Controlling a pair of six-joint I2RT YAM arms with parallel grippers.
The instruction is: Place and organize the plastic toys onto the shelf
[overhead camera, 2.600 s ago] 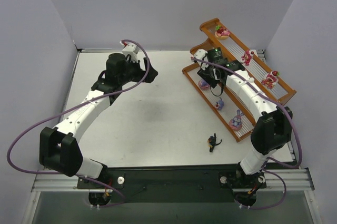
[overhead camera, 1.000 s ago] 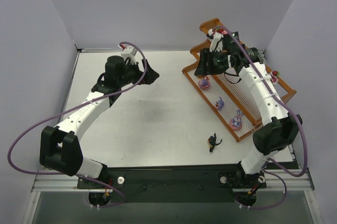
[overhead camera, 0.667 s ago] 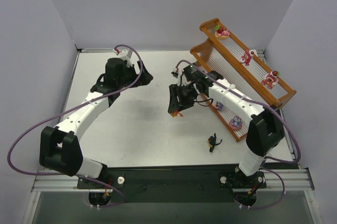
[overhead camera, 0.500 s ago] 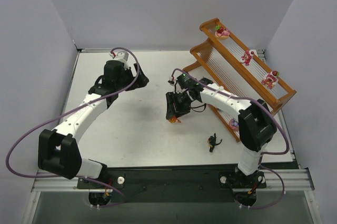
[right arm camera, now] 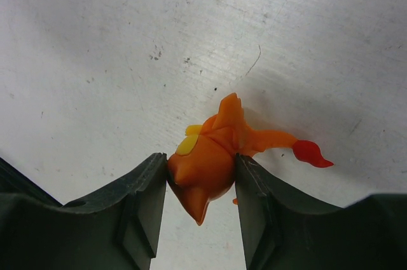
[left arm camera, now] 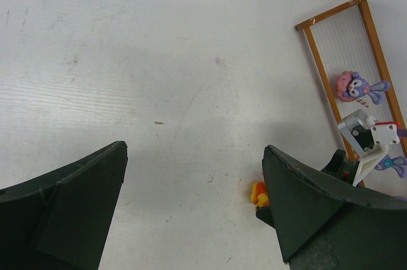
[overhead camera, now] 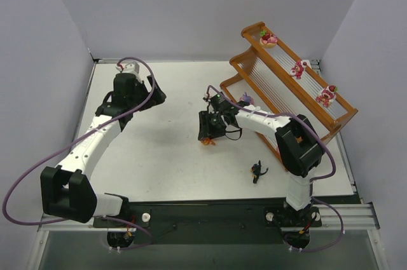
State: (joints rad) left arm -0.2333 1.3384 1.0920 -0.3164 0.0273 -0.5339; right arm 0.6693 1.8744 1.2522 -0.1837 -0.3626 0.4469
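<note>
From above, the left pincer (overhead camera: 159, 96) hangs over the upper left of the white surface (overhead camera: 159, 162), well apart from everything else, while the right pincer (overhead camera: 206, 135) points down near the middle of the frame with the orange toy (overhead camera: 209, 141) at its tip. The shelf (overhead camera: 287, 86) stands at the upper right, with three pink-red toys (overhead camera: 297, 68) spaced along its top tier. A purple toy (overhead camera: 247, 100) shows just behind the right arm, probably on the lowest tier, though the arm covers too much to be sure. The black winged toy (overhead camera: 257, 171) lies alone on the surface at lower centre-right. In the left wrist view, the left pincer (left arm camera: 194, 152) has its dark fingers (left arm camera: 63, 206) wide apart with only bare surface between them. The orange toy (left arm camera: 259, 195) peeks out beside the right-hand finger, and the shelf's rim (left arm camera: 320, 73) and a purple toy (left arm camera: 353, 87) sit at the right edge. In the right wrist view, the right pincer (right arm camera: 200, 171) is clamped on the body of the orange toy (right arm camera: 206, 162), one finger pressed to each side, its red-tipped tail sticking out to the right over the scuffed surface (right arm camera: 95, 41).
</note>
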